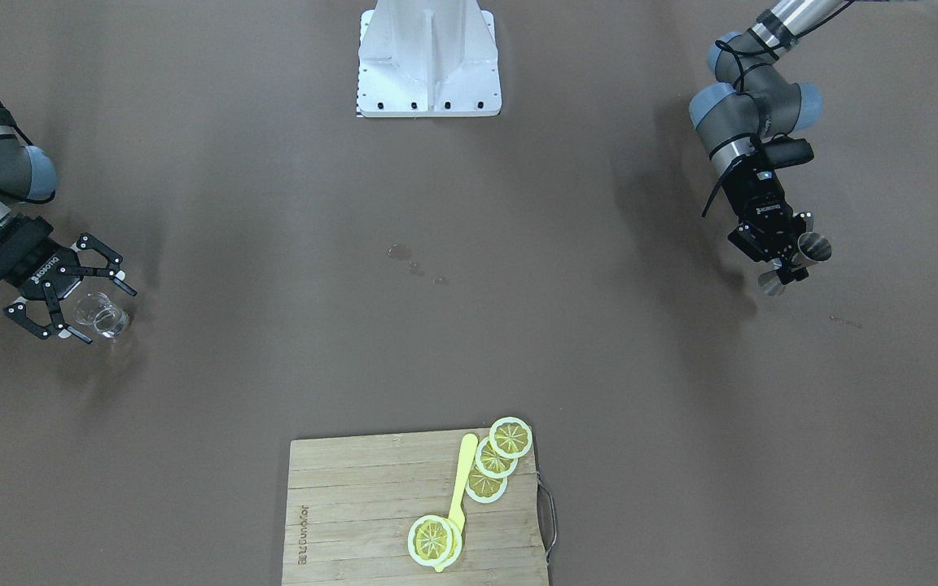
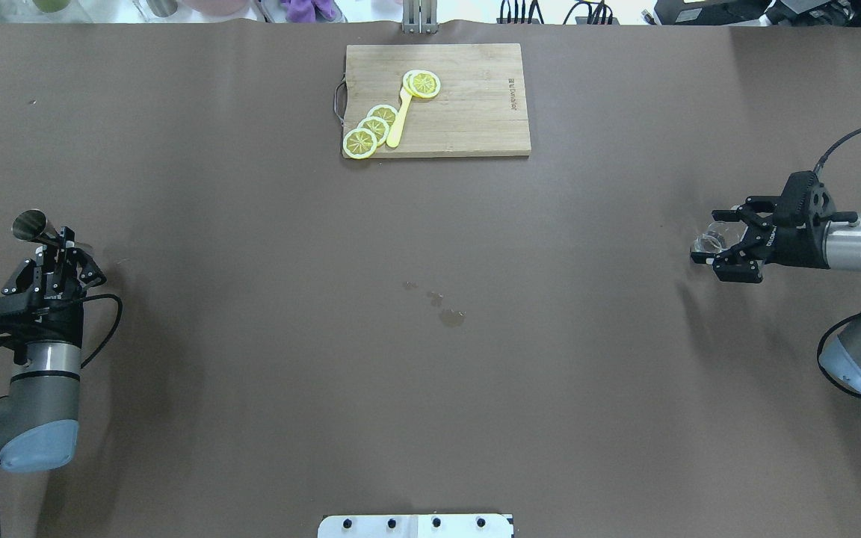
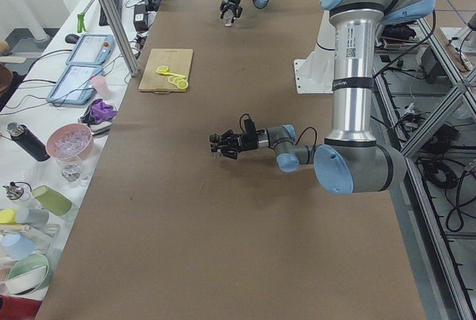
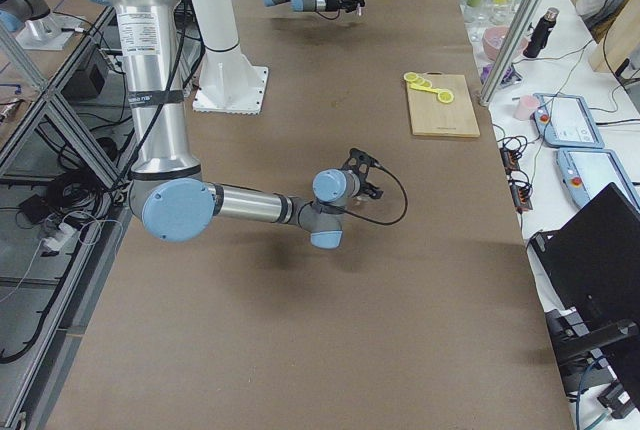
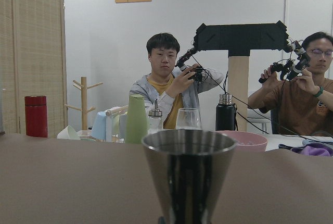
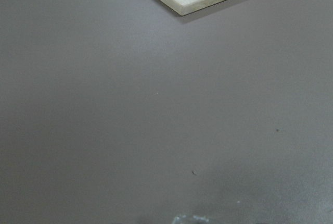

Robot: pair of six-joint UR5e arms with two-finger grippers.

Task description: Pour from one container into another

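Note:
The tiny clear glass cup (image 1: 99, 314) stands on the brown table, at the right in the overhead view. My right gripper (image 1: 111, 316) is low beside it and open, its fingers spread wide on either side of the cup without pressing it. The cup (image 2: 710, 240) sits at the tips of that gripper (image 2: 705, 239); only a sliver of its rim (image 6: 190, 219) reaches the right wrist view. The steel hourglass jigger (image 1: 795, 262) is held off the table, nearly upright, with my left gripper (image 1: 791, 264) shut on its waist. Its upper cone (image 5: 190, 174) shows at the lower centre of the left wrist view.
A wooden cutting board (image 2: 475, 112) with lemon slices (image 2: 371, 131) and a yellow utensil (image 2: 399, 119) lies at the far centre. Small wet spots (image 2: 442, 306) mark the middle of the table. The white robot base (image 1: 428, 61) stands at the near edge. Two operators sit beyond the far edge.

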